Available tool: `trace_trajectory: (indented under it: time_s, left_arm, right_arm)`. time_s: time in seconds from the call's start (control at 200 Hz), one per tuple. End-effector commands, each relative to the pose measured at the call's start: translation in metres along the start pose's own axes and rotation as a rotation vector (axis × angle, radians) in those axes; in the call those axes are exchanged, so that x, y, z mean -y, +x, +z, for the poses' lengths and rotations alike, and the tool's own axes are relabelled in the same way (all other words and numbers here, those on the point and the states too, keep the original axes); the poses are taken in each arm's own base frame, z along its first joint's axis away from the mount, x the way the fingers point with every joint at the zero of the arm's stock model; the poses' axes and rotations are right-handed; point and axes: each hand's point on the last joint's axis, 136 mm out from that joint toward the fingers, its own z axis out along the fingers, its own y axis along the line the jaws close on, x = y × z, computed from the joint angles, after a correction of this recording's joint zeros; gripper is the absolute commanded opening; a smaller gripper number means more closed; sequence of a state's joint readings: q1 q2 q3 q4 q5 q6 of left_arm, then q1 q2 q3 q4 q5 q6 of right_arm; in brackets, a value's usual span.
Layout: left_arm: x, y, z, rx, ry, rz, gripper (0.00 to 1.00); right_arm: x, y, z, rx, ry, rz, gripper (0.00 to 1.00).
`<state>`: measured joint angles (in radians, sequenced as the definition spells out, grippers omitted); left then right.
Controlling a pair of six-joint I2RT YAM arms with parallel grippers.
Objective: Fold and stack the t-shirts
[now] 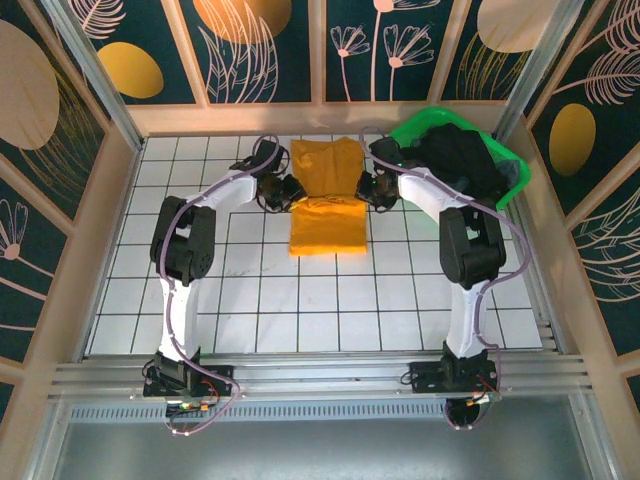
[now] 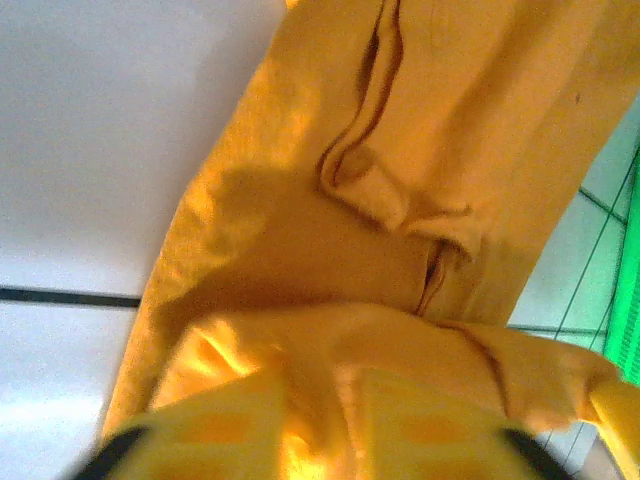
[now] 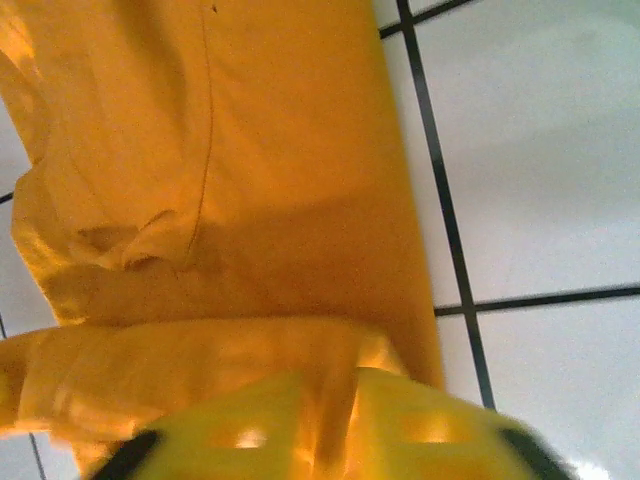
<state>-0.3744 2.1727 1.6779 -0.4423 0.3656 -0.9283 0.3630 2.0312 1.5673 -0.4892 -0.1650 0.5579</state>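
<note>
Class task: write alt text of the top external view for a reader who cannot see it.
A mustard t-shirt lies partly folded on a white tiled table, the left gripper and right gripper opening at its opposite side edges. A green bin holding dark shirts sits at the far right.

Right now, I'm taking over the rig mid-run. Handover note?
Left end effector: opening at orange shirt, left edge.
Right end effector: opening at its right edge.
Shirt lies on the table, narrowed and partly folded.
Dark shirts heaped in green bin, far right.
Nothing stacked yet.
Left: finish this fold, fold the dark ones, stack.
</note>
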Motion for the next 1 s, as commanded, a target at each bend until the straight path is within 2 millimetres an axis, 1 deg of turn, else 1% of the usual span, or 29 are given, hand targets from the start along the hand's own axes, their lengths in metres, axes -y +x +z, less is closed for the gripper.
trace_trajectory:
  time_s: [0.0,0.025,0.075,0.125,0.145,0.2,0.235,0.26,0.295,0.3,0.36,0.395,0.435,0.48,0.49,0.5,0.505,0.526,0.561,0.571,0.606,0.691,0.731,0.751,0.876,0.996]
  left_arm:
    - [0.002,-0.015,-0.015,0.055,-0.043,0.036,0.57]
    - [0.003,-0.015,-0.019,0.064,-0.045,0.04,0.63]
    - [0.004,-0.015,-0.028,0.086,-0.045,0.042,0.71]
    - [0.0,-0.009,-0.037,0.095,-0.045,0.042,0.73]
    - [0.0,-0.007,-0.041,0.099,-0.04,0.041,0.73]
    - [-0.01,0.004,-0.049,0.095,-0.035,0.027,0.72]
    - [-0.016,0.014,-0.052,0.086,-0.029,0.015,0.71]
    - [-0.021,0.021,-0.055,0.078,-0.024,0.0,0.7]
    - [-0.03,0.032,-0.058,0.065,-0.017,-0.02,0.69]
    - [-0.028,0.033,-0.06,0.067,-0.01,-0.022,0.68]
    - [-0.043,0.055,-0.062,0.031,0.007,-0.062,0.64]
    - [-0.052,0.069,-0.061,0.004,0.015,-0.092,0.61]
    - [-0.057,0.082,-0.062,-0.02,0.031,-0.113,0.59]
    - [-0.066,0.098,-0.058,-0.053,0.03,-0.136,0.58]
    - [-0.067,0.101,-0.056,-0.06,0.029,-0.142,0.58]
    - [-0.063,0.102,-0.061,-0.055,0.046,-0.137,0.58]
    - [-0.065,0.105,-0.06,-0.061,0.042,-0.14,0.58]
    - [-0.064,0.11,-0.06,-0.068,0.049,-0.142,0.58]
    - [-0.06,0.114,-0.059,-0.075,0.064,-0.144,0.58]
    - [-0.066,0.119,-0.056,-0.086,0.052,-0.152,0.58]
    - [-0.068,0.126,-0.052,-0.1,0.055,-0.163,0.59]
    - [-0.069,0.134,-0.042,-0.119,0.068,-0.194,0.6]
    - [-0.067,0.135,-0.041,-0.115,0.076,-0.2,0.6]
    - [-0.074,0.137,-0.033,-0.125,0.05,-0.212,0.6]
    - [-0.082,0.134,-0.022,-0.114,0.028,-0.229,0.6]
    - [-0.081,0.13,-0.019,-0.101,0.027,-0.228,0.59]
  right_arm:
    - [-0.003,-0.018,-0.005,0.04,0.003,-0.032,0.6]
    - [-0.001,-0.019,-0.007,0.045,0.011,-0.03,0.67]
    - [0.002,-0.019,-0.013,0.061,0.021,-0.026,0.76]
    - [0.008,-0.018,-0.022,0.085,0.034,-0.02,0.8]
    - [0.01,-0.017,-0.025,0.096,0.038,-0.014,0.81]
    - [0.016,-0.012,-0.037,0.119,0.044,-0.001,0.81]
    - [0.022,-0.003,-0.041,0.12,0.05,0.01,0.81]
    - [0.022,0.002,-0.048,0.13,0.043,0.015,0.81]
    - [0.027,0.013,-0.052,0.125,0.04,0.024,0.81]
    - [0.027,0.014,-0.052,0.124,0.038,0.024,0.81]
    - [0.031,0.036,-0.056,0.096,0.019,0.041,0.79]
    - [0.033,0.05,-0.056,0.071,0.007,0.049,0.78]
    - [0.035,0.067,-0.055,0.04,-0.004,0.064,0.77]
    - [0.038,0.086,-0.053,0.007,-0.019,0.078,0.75]
    - [0.038,0.09,-0.052,0.0,-0.024,0.083,0.75]
    - [0.039,0.094,-0.051,-0.006,-0.029,0.086,0.75]
    - [0.039,0.096,-0.051,-0.009,-0.031,0.089,0.74]
    - [0.04,0.102,-0.05,-0.02,-0.038,0.098,0.74]
    - [0.042,0.112,-0.049,-0.039,-0.05,0.122,0.73]
    - [0.043,0.115,-0.048,-0.043,-0.053,0.128,0.73]
    - [0.044,0.122,-0.046,-0.058,-0.069,0.151,0.72]
    - [0.044,0.131,-0.042,-0.08,-0.105,0.189,0.69]
    - [0.043,0.133,-0.039,-0.091,-0.113,0.197,0.68]
    - [0.042,0.134,-0.037,-0.096,-0.117,0.202,0.68]
    - [0.04,0.136,-0.028,-0.122,-0.133,0.223,0.64]
    - [0.04,0.138,-0.024,-0.13,-0.138,0.24,0.59]
